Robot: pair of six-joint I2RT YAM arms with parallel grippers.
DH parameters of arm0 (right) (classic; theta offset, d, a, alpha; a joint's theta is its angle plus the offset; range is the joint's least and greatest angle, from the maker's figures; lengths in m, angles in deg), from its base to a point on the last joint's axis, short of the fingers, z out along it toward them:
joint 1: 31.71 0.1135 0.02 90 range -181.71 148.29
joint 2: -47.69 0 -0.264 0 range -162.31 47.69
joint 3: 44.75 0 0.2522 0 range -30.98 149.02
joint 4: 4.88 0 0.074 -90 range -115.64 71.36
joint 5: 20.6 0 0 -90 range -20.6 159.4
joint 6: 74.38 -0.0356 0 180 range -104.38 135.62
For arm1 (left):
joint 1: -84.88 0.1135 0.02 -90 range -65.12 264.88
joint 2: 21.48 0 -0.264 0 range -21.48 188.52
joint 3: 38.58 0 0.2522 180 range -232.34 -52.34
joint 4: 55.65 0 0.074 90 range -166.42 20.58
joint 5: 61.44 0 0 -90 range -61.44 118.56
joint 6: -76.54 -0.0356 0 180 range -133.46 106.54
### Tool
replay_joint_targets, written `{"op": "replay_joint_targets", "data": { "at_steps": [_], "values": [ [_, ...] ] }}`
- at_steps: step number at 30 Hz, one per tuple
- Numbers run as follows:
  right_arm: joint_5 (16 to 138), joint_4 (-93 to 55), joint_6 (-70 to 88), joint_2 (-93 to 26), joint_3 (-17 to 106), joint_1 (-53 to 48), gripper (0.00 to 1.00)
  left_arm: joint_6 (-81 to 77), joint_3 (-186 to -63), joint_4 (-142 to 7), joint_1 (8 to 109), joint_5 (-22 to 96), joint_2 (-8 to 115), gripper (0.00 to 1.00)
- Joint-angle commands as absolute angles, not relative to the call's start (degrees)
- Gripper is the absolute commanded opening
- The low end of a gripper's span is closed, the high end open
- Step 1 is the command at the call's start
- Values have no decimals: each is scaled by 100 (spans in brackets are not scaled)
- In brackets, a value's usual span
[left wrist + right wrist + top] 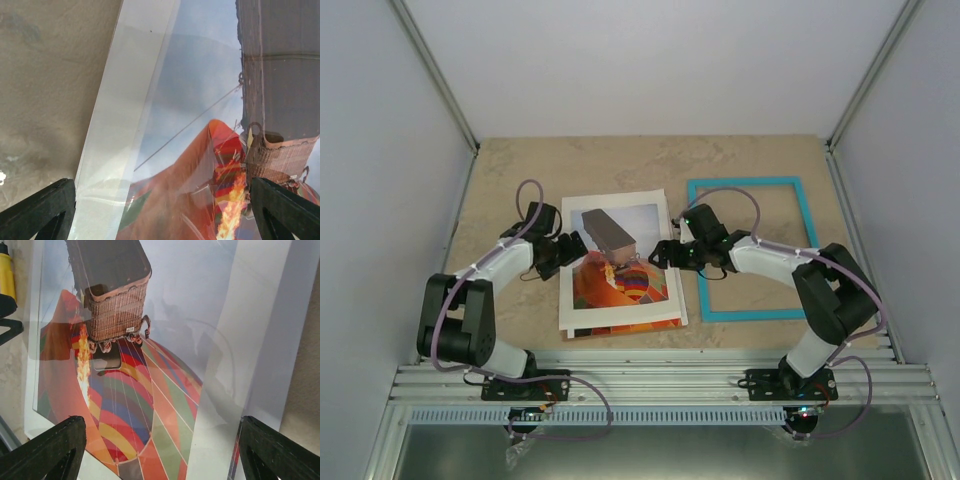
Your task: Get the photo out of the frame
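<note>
1. Left pincer (572, 255): released. In the wrist view the left pincer (160, 222) has both black tips spread to the bottom corners, with nothing between them.
2. Right pincer (662, 253): also released and wide. In its own view the right pincer (165, 460) holds nothing.
3. Photo (620, 285): flat on the table (510, 180), mid-field, balloon side up, and out of the frame. It lies under a white window mat (620, 198) and shows past the mat's near and right edges. The sheets look a little fanned at the near edge. Glare across the print in both wrist views hints at a clear sheet on top, but I cannot confirm this.
4. Frame (745, 183): empty and flat on the table, just to the right of the stack, with a narrow strip of table between them as far as I can tell. My right arm reaches across it.
5. Key relation: the photo lies between my two pincers.
   - Its long axis runs from near to far, away from my bases, slightly skewed.
   - The left pincer stands at the left long edge and the right pincer at the right long edge, facing each other across the short axis.
6. Left wrist view: the stack's left edge runs up between my fingers, with a pale band of white mat (120, 125) and then the photo (200, 150).
7. Right wrist view: the photo (150, 390) fills most of the gap, and the white mat (250, 340) lies by the right finger.
8. Judgement: neither arm is clearly nearer, though the right pincer sits further over the print. The coming move turns on getting a finger under one long edge and parting the photo from the mat.
</note>
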State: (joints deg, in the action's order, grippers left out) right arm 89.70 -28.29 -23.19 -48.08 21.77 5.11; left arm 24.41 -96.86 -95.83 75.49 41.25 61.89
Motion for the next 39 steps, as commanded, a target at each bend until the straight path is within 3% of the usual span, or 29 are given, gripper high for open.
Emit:
{"op": "replay_joint_targets", "data": {
  "at_steps": [1,12,26,33,39],
  "values": [
    [9396,-2476,-2388,-4994,2389,538,83,2254,-9964,-9656,7512,4049,6379,96],
    [9459,-2513,-2406,-5321,2597,649,83,2014,-10240,-10083,7512,3256,6171,97],
    [9661,-2548,-2304,-5651,2960,933,83,2049,-10090,-10338,7426,3141,5747,97],
    [9683,-2702,-2106,-5364,2780,831,83,2181,-10292,-10531,6800,2933,5542,98],
    [8948,-3309,-1913,-4712,2378,687,84,2491,-10241,-10524,6072,3032,5427,97]
  ]
}}
